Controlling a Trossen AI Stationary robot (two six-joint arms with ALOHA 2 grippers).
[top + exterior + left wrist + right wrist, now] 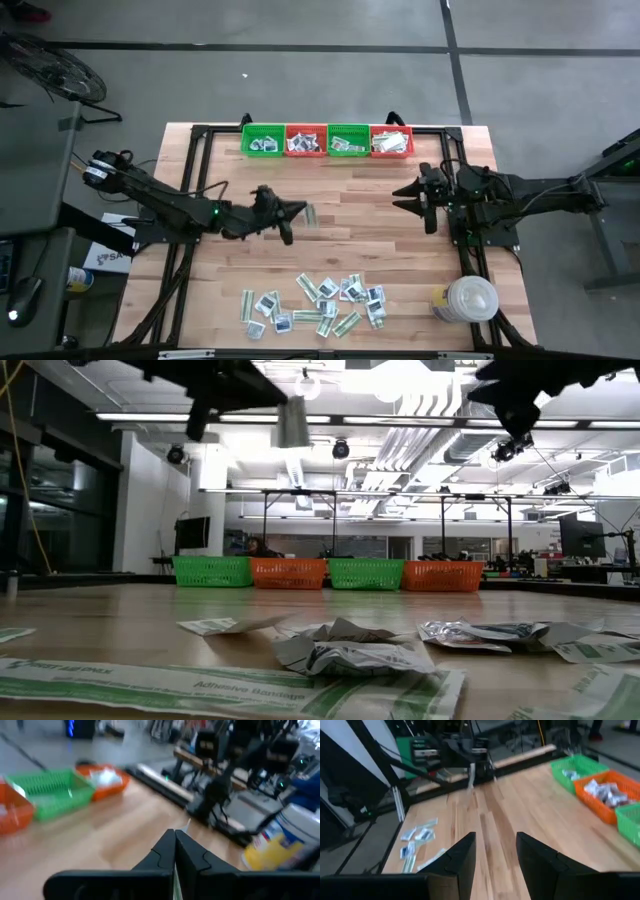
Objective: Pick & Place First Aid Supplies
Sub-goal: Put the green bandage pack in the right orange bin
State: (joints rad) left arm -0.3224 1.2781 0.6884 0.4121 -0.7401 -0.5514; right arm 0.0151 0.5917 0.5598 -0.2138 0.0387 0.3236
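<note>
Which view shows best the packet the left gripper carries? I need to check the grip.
The high view: the left gripper is shut on a pale-green strip packet, seen clear above the table. The low view shows it hanging from above; the right wrist view shows it far off; the left wrist view shows only a sliver.

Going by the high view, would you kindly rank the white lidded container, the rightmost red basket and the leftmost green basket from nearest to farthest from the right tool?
Measured from the right tool:
1. Rightmost red basket, at the table's far edge, just beyond the tool.
2. White lidded container, at the near right corner, a little farther off.
3. Leftmost green basket, at the left end of the basket row, clearly farthest.
</note>
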